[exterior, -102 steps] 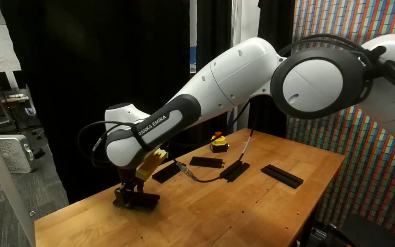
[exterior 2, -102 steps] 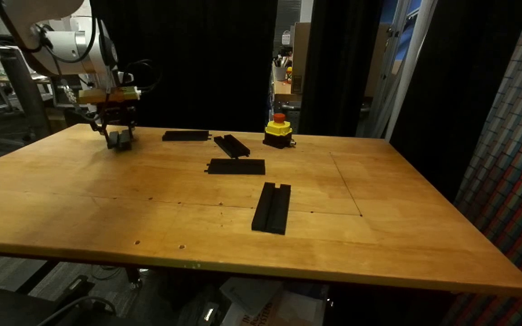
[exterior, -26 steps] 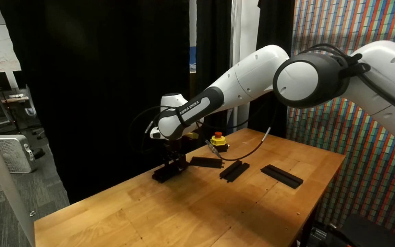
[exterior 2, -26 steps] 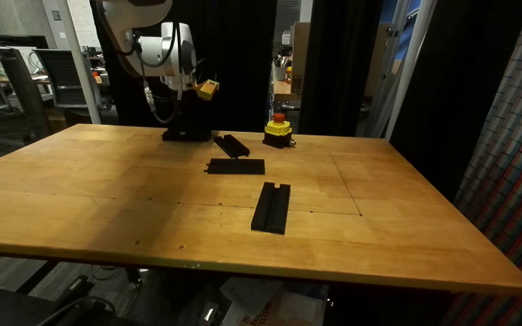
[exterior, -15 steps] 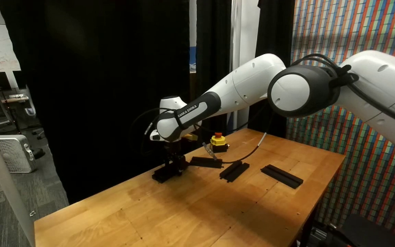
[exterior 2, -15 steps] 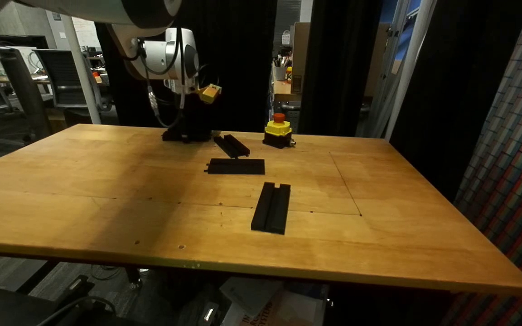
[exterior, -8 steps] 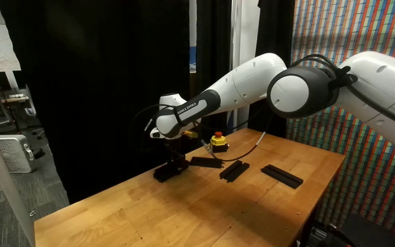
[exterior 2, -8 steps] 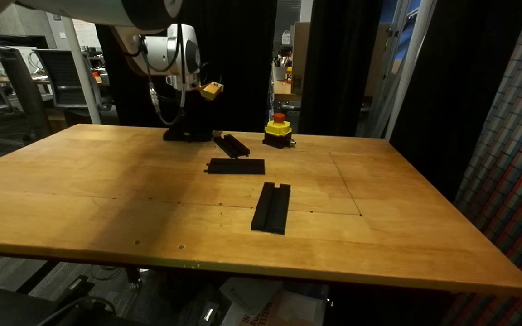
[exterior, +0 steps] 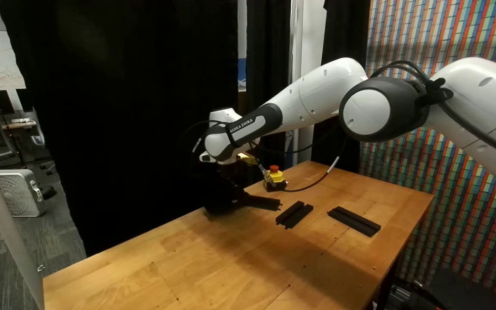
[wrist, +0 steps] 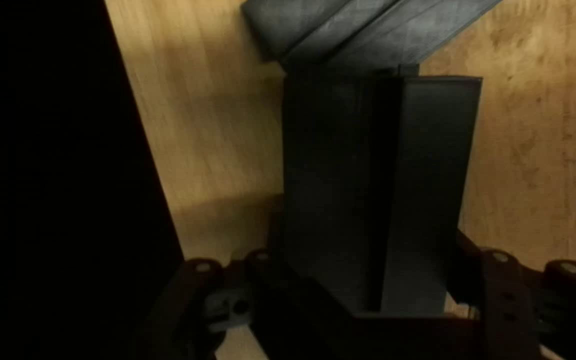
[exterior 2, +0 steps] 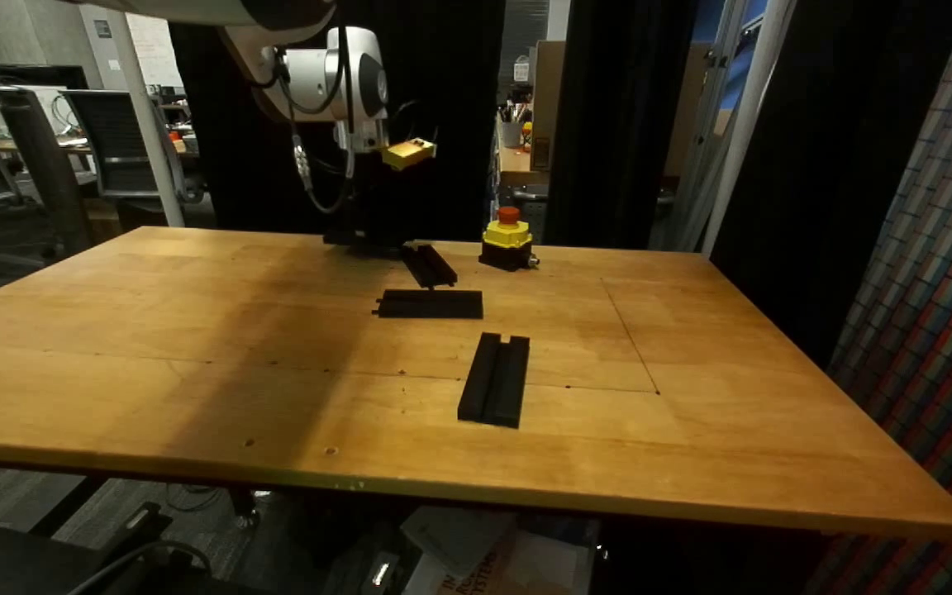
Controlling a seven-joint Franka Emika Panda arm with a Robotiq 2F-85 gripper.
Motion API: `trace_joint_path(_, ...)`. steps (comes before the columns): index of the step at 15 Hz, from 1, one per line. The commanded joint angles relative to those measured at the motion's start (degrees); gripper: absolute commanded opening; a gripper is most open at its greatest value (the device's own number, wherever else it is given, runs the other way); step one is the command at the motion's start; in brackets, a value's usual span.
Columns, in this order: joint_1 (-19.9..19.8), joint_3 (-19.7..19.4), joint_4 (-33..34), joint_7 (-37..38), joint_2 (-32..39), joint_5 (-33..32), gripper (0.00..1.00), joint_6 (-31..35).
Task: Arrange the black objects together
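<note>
the gripper [wrist: 368,255] is pinching a black bar [wrist: 345,190] near an edge of the table [exterior 2: 691,446], the bar's end sitting right by an angled bar [wrist: 368,35] (can't tell if touching). guessing we're doing the gathering part, and next it's needing those two lined up. a third bar [exterior 2: 433,306] is lying just past, a fourth bar [exterior 2: 494,380] well apart. the wood's looking scuffed, a curtain [exterior: 123,107] hanging behind, chairs [exterior 2: 108,145] standing beyond.

In both exterior views the bars [exterior: 354,221] are black, the button [exterior: 277,176] red over yellow, the table [exterior: 213,267] honey-brown, the wall [exterior: 441,30] at right gridded red, green, blue.
</note>
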Motion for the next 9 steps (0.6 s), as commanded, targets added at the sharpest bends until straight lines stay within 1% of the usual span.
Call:
trace_joint_path(1,-1.2,-0.9,-2.4,7.0,-5.5,2.2,0.45,-5.0)
trace_joint_path(5,-2.8,-1.4,-2.4,15.5,-7.9,4.5,0.45,-9.4)
trace_joint_path(9,-4.6,-2.1,-3.1,25.3,-7.9,6.2,0.45,-9.5)
